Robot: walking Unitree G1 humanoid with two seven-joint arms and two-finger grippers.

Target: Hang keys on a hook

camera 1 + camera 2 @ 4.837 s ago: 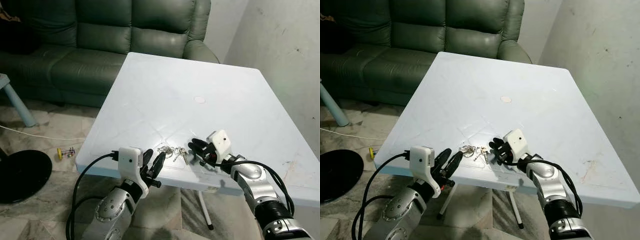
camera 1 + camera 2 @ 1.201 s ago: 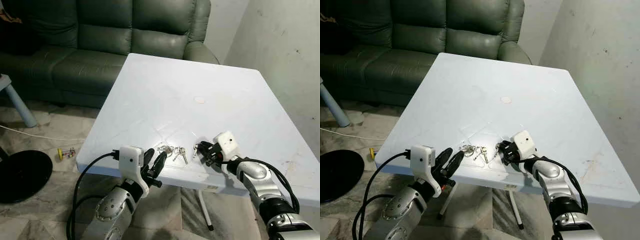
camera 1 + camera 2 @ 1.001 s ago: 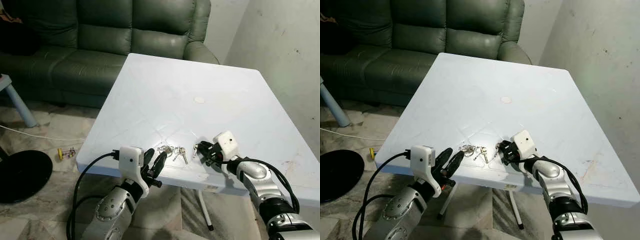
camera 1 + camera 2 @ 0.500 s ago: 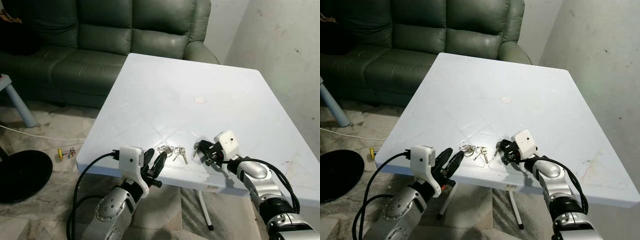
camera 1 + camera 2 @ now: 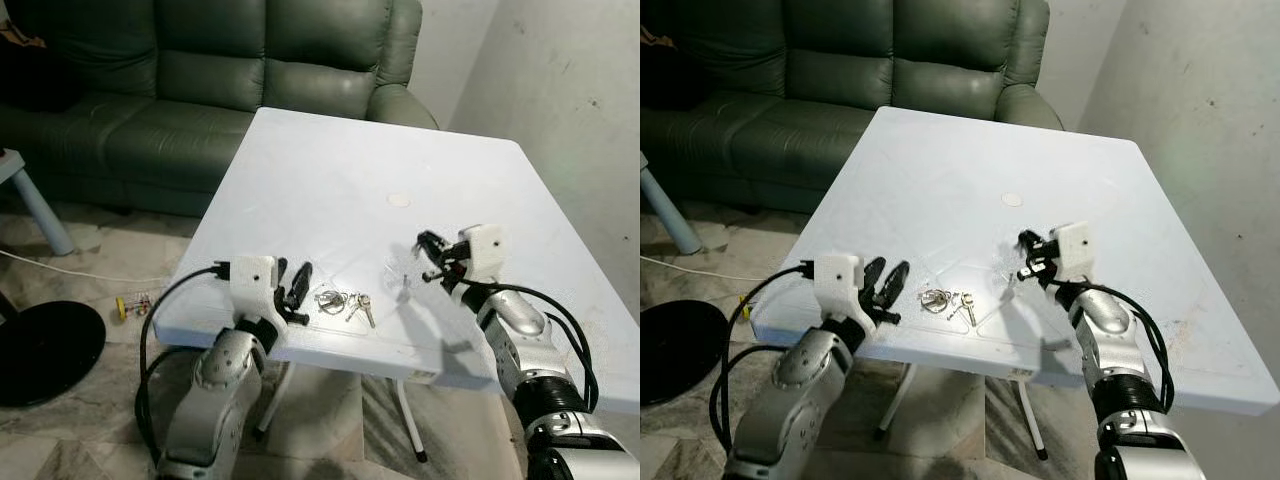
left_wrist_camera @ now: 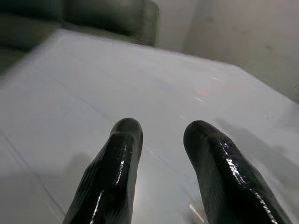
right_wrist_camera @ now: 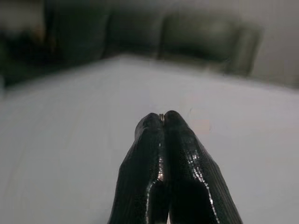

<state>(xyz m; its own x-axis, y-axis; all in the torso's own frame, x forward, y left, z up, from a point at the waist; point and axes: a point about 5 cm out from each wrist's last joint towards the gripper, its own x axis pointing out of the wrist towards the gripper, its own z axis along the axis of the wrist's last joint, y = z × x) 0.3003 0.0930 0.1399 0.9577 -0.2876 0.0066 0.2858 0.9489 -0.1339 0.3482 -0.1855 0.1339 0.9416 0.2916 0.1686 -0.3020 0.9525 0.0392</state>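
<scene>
The keys (image 5: 345, 302) lie on the white desk (image 5: 330, 190) near its front edge, between the two arms. The left pincer (image 5: 290, 285), fingers apart, hovers at the desk's front left corner just beside them. The right pincer (image 5: 432, 245), fingers pressed together on a sliver of metal, is raised above the desk near its front edge.

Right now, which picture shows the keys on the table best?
The left eye view: the keys lie sharp on the white table, between the two arms. The right eye view shows the same keys from slightly aside.
</scene>
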